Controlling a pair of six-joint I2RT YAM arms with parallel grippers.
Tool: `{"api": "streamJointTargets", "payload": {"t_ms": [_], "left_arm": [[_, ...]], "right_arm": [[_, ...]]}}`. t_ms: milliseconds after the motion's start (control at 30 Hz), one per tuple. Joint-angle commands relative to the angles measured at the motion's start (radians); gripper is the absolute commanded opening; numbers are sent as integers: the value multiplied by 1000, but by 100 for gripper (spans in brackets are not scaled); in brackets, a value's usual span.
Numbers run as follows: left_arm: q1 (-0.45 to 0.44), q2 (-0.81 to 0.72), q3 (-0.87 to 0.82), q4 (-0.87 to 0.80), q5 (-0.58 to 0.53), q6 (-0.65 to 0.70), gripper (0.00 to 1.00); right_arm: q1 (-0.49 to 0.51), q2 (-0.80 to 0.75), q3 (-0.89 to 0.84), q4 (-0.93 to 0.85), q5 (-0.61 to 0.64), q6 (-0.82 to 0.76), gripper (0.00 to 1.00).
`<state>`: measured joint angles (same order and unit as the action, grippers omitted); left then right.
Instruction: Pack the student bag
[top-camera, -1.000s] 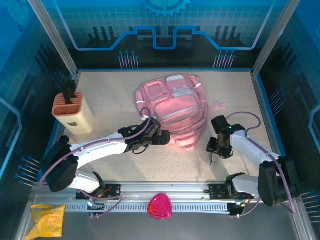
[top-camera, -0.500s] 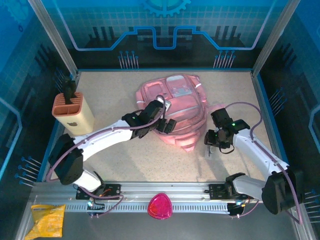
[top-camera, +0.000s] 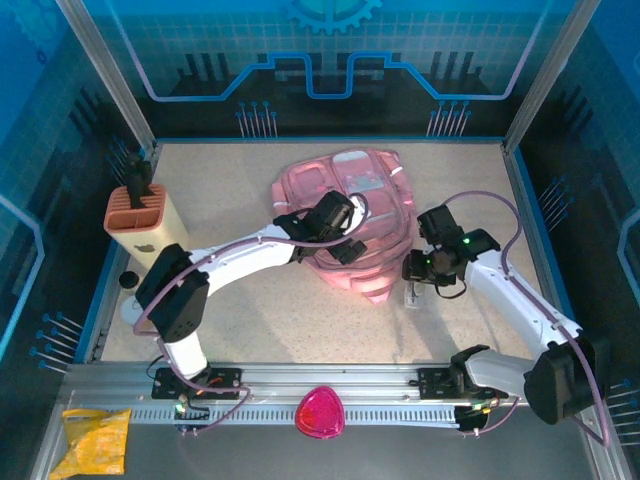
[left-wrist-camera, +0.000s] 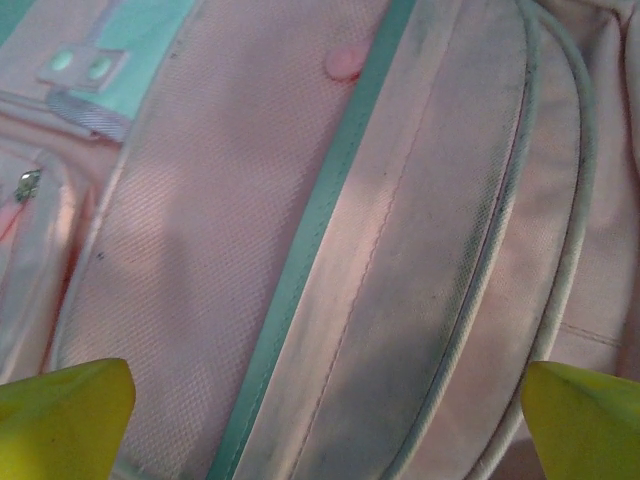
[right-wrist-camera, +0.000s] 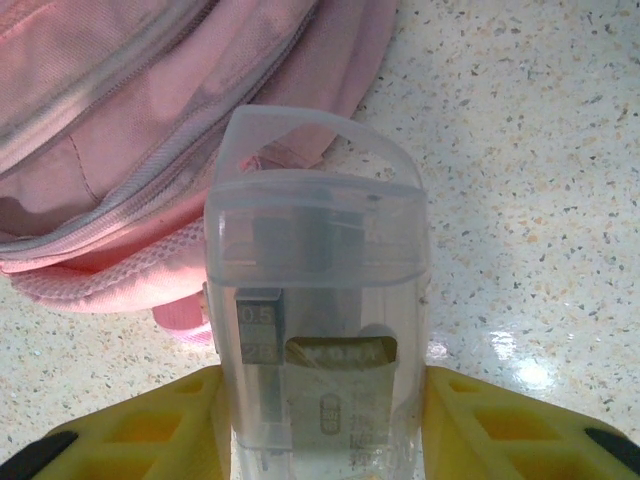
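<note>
One student bag (top-camera: 380, 232); one clear case (right-wrist-camera: 315, 300)

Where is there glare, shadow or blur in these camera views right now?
Right wrist: a bright glare spot on the table beside the clear case, which is sharp. Left wrist: a broad soft shadow crosses the student bag; the yellow fingertips look blurred. Top external: the table is evenly lit.

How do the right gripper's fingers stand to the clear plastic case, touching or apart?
Touching. In the right wrist view both yellow fingers of the right gripper sit flush against the sides of the clear plastic case, with no gap showing.
</note>
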<state>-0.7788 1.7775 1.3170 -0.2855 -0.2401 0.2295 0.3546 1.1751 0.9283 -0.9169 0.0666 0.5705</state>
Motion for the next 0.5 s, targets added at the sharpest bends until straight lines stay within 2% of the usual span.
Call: {"api": "streamJointTargets", "payload": {"t_ms": [0, 100, 233, 333, 467], "left_arm": [[2, 53, 40, 45, -7, 81, 99], [3, 103, 83, 30, -17, 120, 99], [14, 156, 127, 48, -125, 148, 95], [29, 136, 143, 52, -89, 123, 88], [54, 131, 182, 39, -96, 99, 75]], "right_arm": [[12, 10, 38, -7, -4, -17, 48], [12, 18, 51, -1, -4, -17, 48], [12, 20, 52, 10, -5, -15, 48], [15, 25, 45, 22, 0, -10, 47], [18, 49, 58, 36, -15, -12, 47]]}}
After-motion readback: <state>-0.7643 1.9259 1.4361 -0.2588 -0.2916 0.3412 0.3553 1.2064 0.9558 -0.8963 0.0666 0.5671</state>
